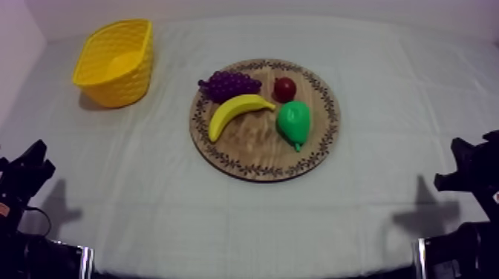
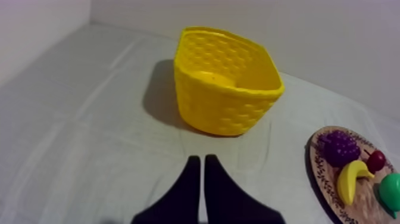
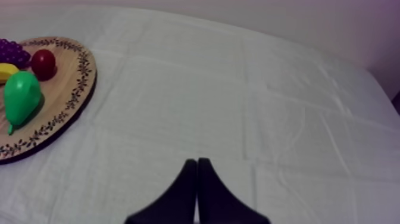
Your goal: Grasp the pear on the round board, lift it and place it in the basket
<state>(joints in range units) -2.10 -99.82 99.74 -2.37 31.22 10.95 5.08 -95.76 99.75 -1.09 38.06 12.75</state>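
A green pear lies on the right half of the round wooden board, stem toward the front. Beside it on the board are a yellow banana, purple grapes and a small red fruit. The yellow basket stands upright at the far left with nothing in it. My left gripper rests shut on nothing over bare cloth, short of the basket. My right gripper is shut on nothing too, well to the right of the board and pear.
Both arms sit low at the front corners, the left arm and the right arm. Grey-white cloth covers the table between them and the board. A pale wall runs behind the basket.
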